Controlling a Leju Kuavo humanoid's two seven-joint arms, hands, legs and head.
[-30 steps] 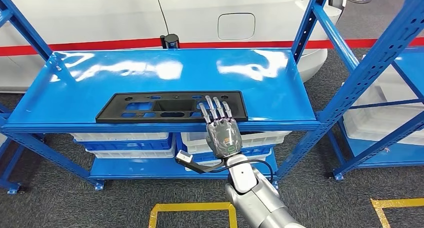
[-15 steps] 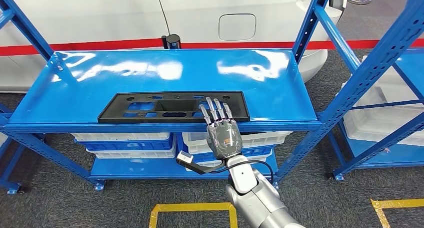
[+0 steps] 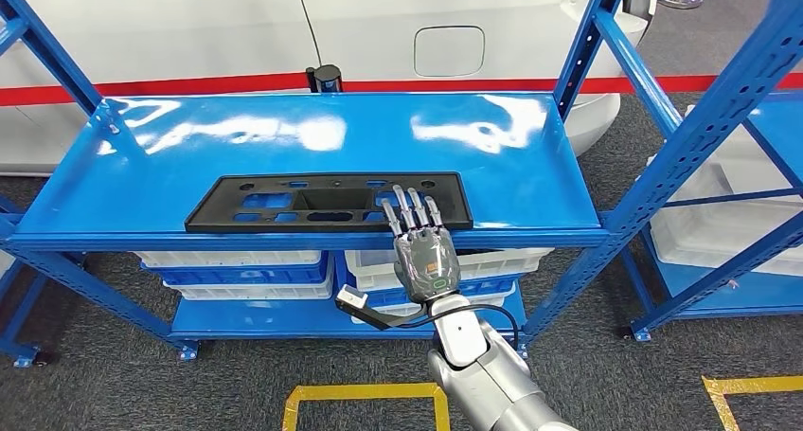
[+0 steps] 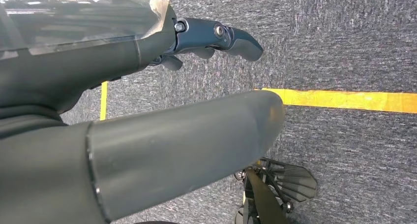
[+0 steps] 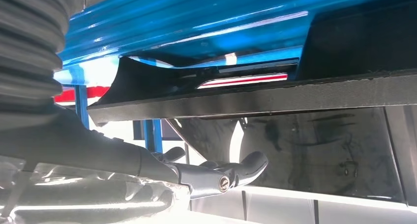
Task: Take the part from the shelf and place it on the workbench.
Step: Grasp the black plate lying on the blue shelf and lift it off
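Observation:
A flat black part (image 3: 284,202) with several cut-outs lies along the front edge of the blue shelf (image 3: 312,133). My right hand (image 3: 424,246) reaches up from below, its fingers (image 3: 413,208) stretched flat and apart over the part's right end. It grips nothing. Seen from the right wrist, the part's dark edge (image 5: 275,98) runs close above the extended fingers (image 5: 231,172). My left hand (image 4: 98,61) hangs over grey carpet, fingers (image 4: 221,37) loosely apart, holding nothing.
White and blue bins (image 3: 232,260) fill the lower shelf. Blue uprights (image 3: 587,43) frame the shelf's right side, and a second rack with a white bin (image 3: 701,232) stands further right. A white car (image 3: 189,24) is behind. Yellow tape (image 3: 365,393) marks the floor.
My right hand has edged slightly to the right over the part. The part has not moved on the shelf.

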